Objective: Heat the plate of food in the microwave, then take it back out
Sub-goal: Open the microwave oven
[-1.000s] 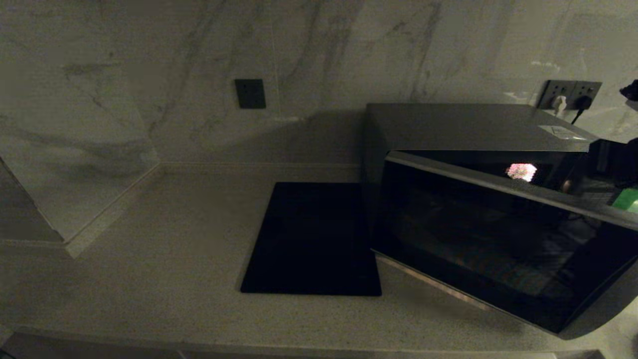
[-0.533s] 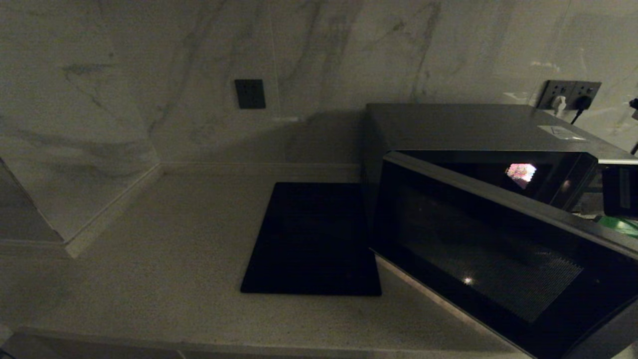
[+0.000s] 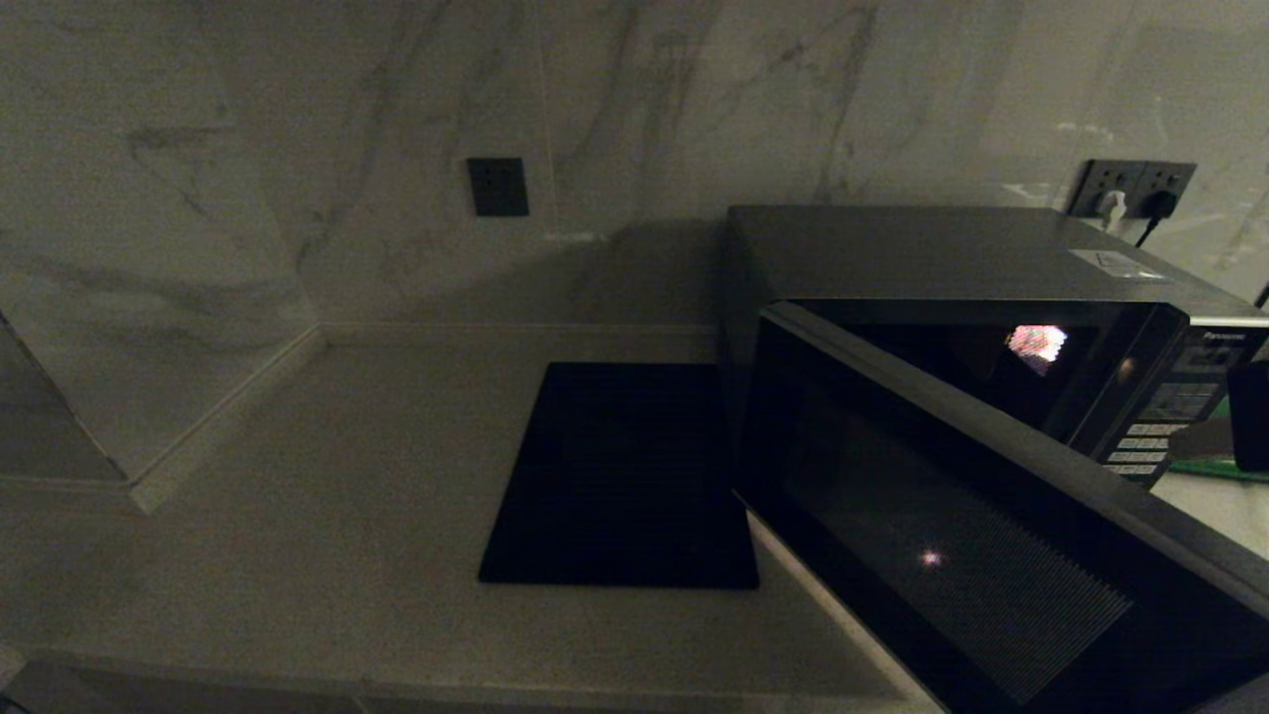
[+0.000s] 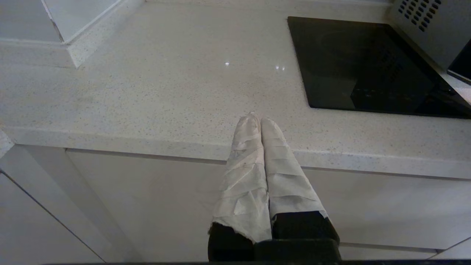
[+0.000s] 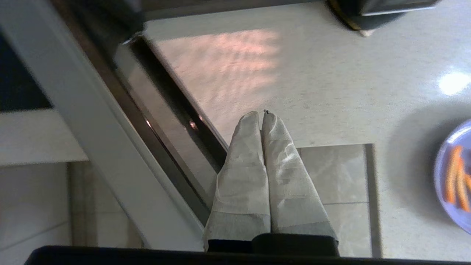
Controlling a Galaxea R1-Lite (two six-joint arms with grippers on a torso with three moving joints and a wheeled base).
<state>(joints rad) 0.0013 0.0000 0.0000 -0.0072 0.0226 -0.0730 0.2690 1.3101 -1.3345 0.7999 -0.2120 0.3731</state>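
right pincer [image 5: 262, 113]: closed, empty | microwave [image 3: 991, 436]: door ajar

"Panasonic" brand faintly readable at top of microwave [image 3: 952, 258] button panel [image 3: 1185, 397]. Button labels too small. White sticker [image 3: 1110, 261] on top: unreadable.

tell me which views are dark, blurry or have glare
Head view: very dim, with one small bright reflection on the microwave door. Left wrist view: evenly lit and sharp, a few pinpoint glints on the counter. Right wrist view: motion-smeared, with a glare patch near the plate of food.
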